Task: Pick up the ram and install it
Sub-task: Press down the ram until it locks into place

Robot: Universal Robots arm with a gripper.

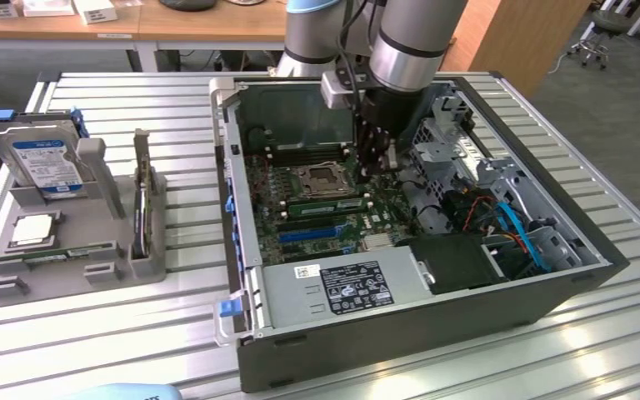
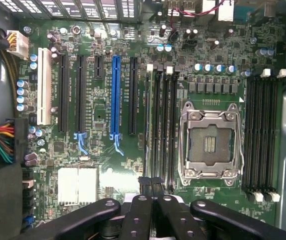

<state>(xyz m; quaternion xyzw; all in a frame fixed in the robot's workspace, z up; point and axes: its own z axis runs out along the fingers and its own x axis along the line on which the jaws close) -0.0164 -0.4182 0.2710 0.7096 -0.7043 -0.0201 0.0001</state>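
Hanging closed, one pincer [image 2: 150,184] sits above one of two memory-slot banks [image 2: 161,120] flanking one processor socket [image 2: 210,142].

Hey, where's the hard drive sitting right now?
The hard drive stands upright in the grey tray at the exterior view's left, beside the open computer case and outside it.

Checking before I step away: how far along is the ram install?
Seemingly done: a green stick, likely the ram, sits in a slot beside the processor socket. In hand: the shut gripper hovers over that slot's end. Left: whether it's fully seated can't be told.
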